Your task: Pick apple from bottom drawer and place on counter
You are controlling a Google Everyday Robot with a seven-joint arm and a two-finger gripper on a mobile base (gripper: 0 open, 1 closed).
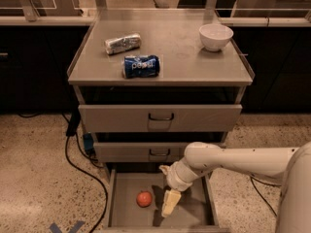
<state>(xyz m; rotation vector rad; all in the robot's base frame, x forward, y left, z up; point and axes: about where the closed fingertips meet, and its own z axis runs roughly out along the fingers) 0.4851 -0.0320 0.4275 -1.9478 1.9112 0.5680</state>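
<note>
The single camera view looks down on one grey metal cabinet with three drawers: two upper drawers, the top one (pixel 160 118) and the middle one (pixel 146 152), each shut and bearing one dark handle, and the shallow grey bottom drawer (pixel 194 210), which stands open at floor level. On its flat floor lies one small round red-orange apple (pixel 144 198), left of centre and touching nothing else. One white robot arm (pixel 233 159) reaches in from the right, and its cream-coloured gripper (pixel 169 205) points down into the bottom drawer just right of the apple, apart from it; it is open. The flat grey-beige counter (pixel 184 57) carries three things: one blue soda can (pixel 141 66) on its side near the front, one silvery can behind it, and one white bowl (pixel 215 36) at the right rear
</note>
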